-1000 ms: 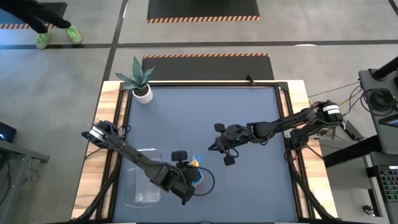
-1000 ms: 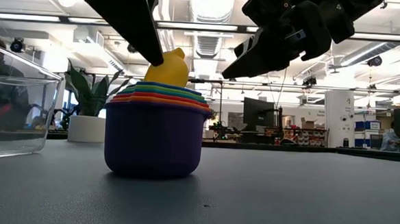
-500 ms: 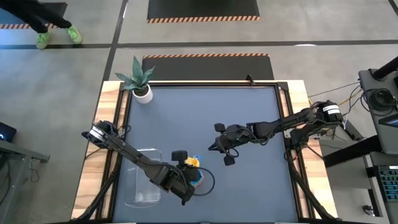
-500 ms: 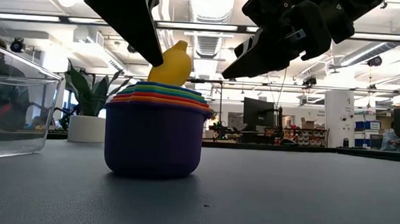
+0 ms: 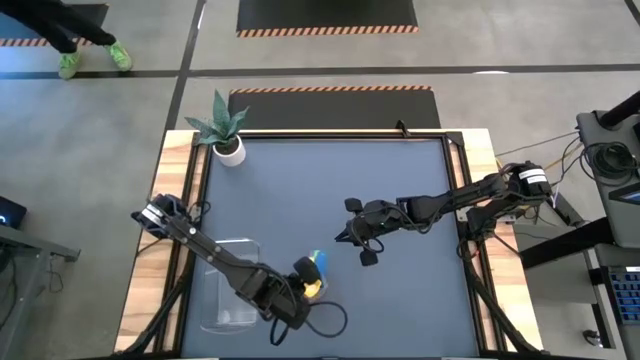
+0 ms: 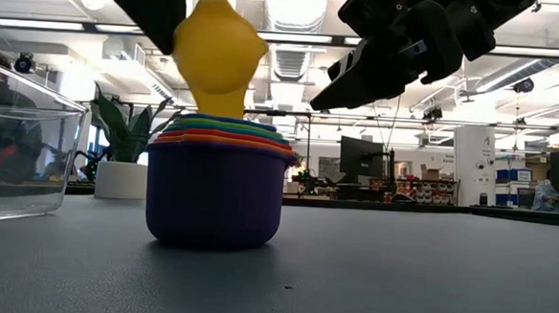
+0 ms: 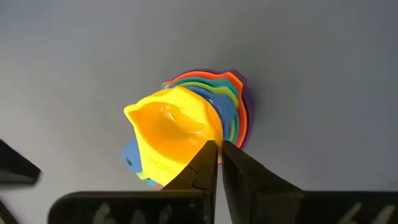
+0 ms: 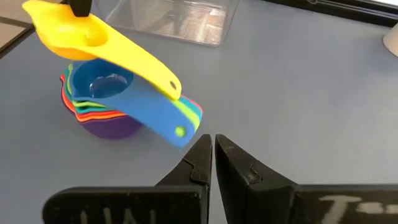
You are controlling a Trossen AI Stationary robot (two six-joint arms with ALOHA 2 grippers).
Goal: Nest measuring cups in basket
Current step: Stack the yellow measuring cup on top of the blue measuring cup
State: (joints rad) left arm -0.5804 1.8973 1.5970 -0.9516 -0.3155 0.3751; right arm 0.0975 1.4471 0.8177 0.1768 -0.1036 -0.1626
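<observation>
grey floor (image 5: 520,40) (hazard-striped mats (image 5: 326,14)), ceiling lights (image 6: 297,2)

The nested stack of measuring cups (image 5: 318,283) stands on the surface (image 5: 330,190) just right of the basket (image 5: 228,290). One cup (image 6: 218,53) hangs above the stack, held by the left hand (image 5: 300,290). The plant pot (image 5: 231,150) sits at the far left corner.

No readable text, labels, brands or numbers except partly cut-off letters on the gripper at the bottom of right wrist view. Orange-and-black hazard striping edging dark floor mats (image 5: 327,15) at top centre of high view. Possibly faint marks on distant screens (image 6: 361,157) right of centre in low view, too small to read.
</observation>
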